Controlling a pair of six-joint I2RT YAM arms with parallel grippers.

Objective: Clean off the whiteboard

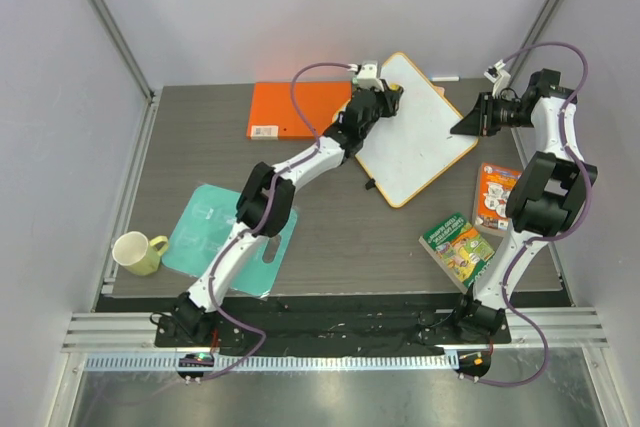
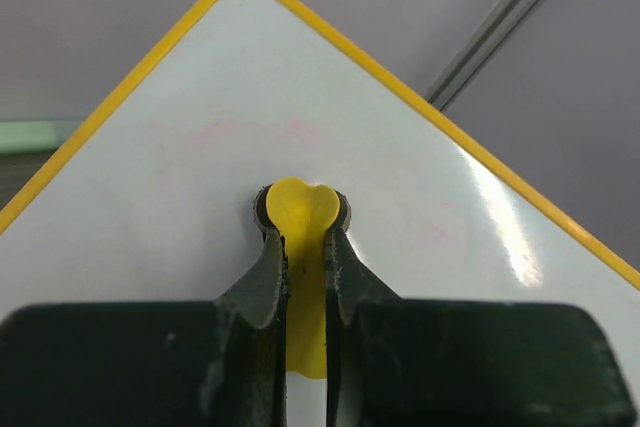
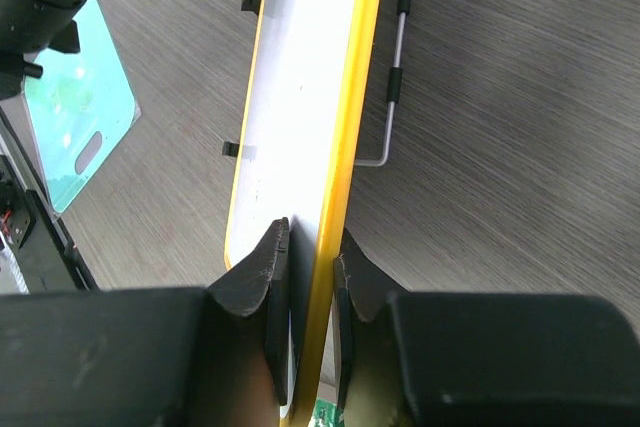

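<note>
**A:** Entry one, the whiteboard (image 1: 425, 142). Where is it lying?

**B:** It is sitting toward the back right of the table (image 1: 330, 237), turned cornerwise, with one corner just beside the orange folder (image 1: 295, 107). The right wrist view is catching it nearly edge-on, with a wire stand (image 3: 392, 77) showing beside it.

**A:** Grippers?

**B:** The right gripper (image 3: 310, 259) is clamping the board's yellow rim at its right-hand edge, one jaw on each face. The left gripper (image 2: 300, 227) is clenching a yellow pad (image 2: 300, 205), probably the wiper. It is pressing the pad on the white face near the far corner.

**A:** Handling note for the wiping step?

**B:** I am judging that the right arm ought to be bracing firmly while the left is sweeping in overlapping passes. The pad should be lying flat, with pressure light enough not to be pushing the board out of the clamp. Faint pinkish smears are showing round the pad, and those are wanting a pass.

**A:** Markings?

**B:** No handwriting is showing on the board in any view. The folder is carrying a small white label (image 1: 265, 132). The green packet (image 1: 457, 244) and the orange packet (image 1: 493, 195) are bearing coloured print. All of it is coming out too small to read.
</note>
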